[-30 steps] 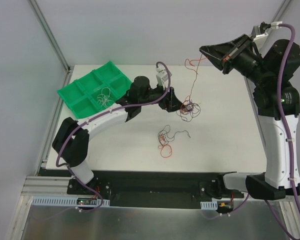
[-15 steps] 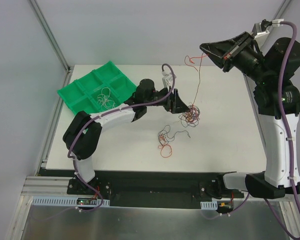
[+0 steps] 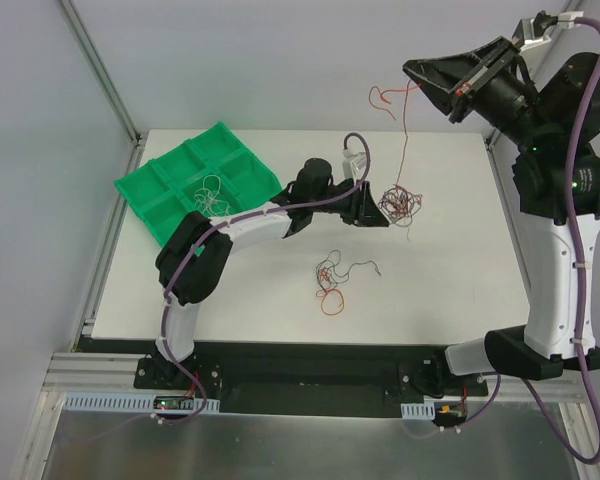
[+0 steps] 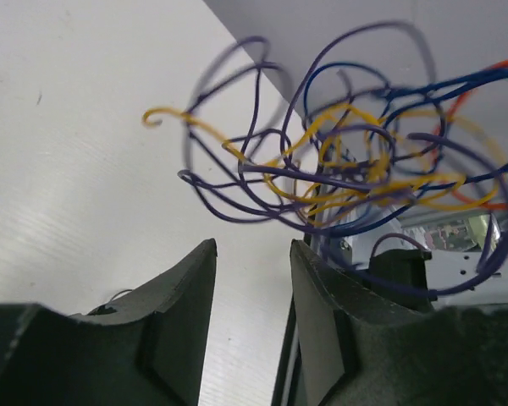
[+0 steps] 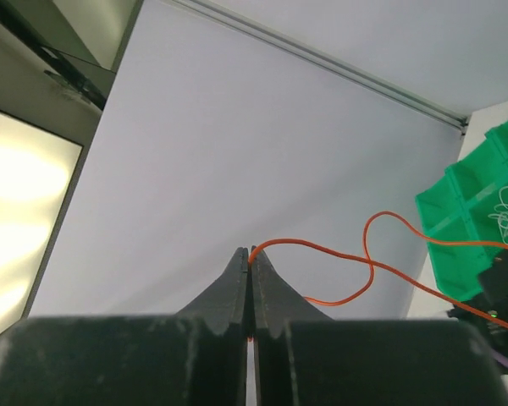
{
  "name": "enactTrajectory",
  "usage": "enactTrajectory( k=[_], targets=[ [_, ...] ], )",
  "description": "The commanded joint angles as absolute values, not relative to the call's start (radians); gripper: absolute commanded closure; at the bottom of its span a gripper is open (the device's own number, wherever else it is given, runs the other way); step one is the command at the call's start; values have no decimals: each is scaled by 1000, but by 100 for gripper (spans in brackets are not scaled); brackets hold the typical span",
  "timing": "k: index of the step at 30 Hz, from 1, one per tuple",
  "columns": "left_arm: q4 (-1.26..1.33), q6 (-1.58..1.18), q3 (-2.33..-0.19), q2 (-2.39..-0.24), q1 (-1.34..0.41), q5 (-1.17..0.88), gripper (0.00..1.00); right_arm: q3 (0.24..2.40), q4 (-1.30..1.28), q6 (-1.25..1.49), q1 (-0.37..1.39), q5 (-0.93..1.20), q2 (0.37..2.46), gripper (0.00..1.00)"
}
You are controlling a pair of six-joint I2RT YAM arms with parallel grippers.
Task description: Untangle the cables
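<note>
A tangled clump of thin cables point(image 3: 398, 203) hangs above the white table right of centre. A red wire point(image 3: 404, 130) rises from it to my right gripper point(image 3: 412, 72), which is held high above the table's back right. In the right wrist view that gripper point(image 5: 251, 254) is shut on the red wire point(image 5: 322, 248). My left gripper point(image 3: 374, 212) sits low at the clump's left side. In the left wrist view its jaws point(image 4: 252, 247) stand apart with nothing between them, and the blurred clump point(image 4: 347, 178) hangs just beyond the tips.
A second small clump of red and dark wires point(image 3: 332, 278) lies nearer the front. A green compartment tray point(image 3: 140, 182) stands at the back left with a white wire point(image 3: 209, 193) in one cell. The table's back edge is close behind the big clump.
My left arm has reached right toward the clump and its jaws have narrowed. The right gripper has risen a little, and the clump has been drawn back and to the right.
</note>
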State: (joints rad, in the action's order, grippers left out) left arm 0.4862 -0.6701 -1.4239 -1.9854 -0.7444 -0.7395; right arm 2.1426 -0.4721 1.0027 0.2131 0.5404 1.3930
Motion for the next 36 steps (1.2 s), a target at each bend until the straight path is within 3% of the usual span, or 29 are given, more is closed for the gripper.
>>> enactTrajectory(
  k=[1, 6, 14, 16, 22, 28, 30, 34, 36],
  targets=[
    [541, -715, -1500, -2045, -727, -735, 63, 2272, -448, 1118, 221, 571, 1423, 100],
    [603, -756, -1473, -2036, -718, -719, 100, 2289, -436, 1131, 222, 569, 1431, 100],
    [356, -692, -1401, -2040, -675, -666, 100, 2476, -359, 1125, 221, 568, 1513, 100],
    [357, -646, -1326, -1984, -661, -667, 100, 2403, -379, 1088, 222, 566, 1477, 100],
    [221, -465, -1218, -1757, -618, -666, 100, 1855, -454, 896, 207, 494, 1241, 100],
    [69, -370, -1186, -1632, -611, -631, 100, 1796, -826, 560, 147, 316, 1210, 100],
    [61, -390, -1163, -1623, -611, -629, 91, 1741, -896, 502, 124, 266, 1198, 100],
    [34, -436, -1138, -1644, -612, -629, 61, 1602, -949, 411, 110, 149, 1141, 100],
    [5, -440, -1141, -1672, -617, -627, 54, 1556, -980, 345, 109, 117, 1134, 100]
  ],
)
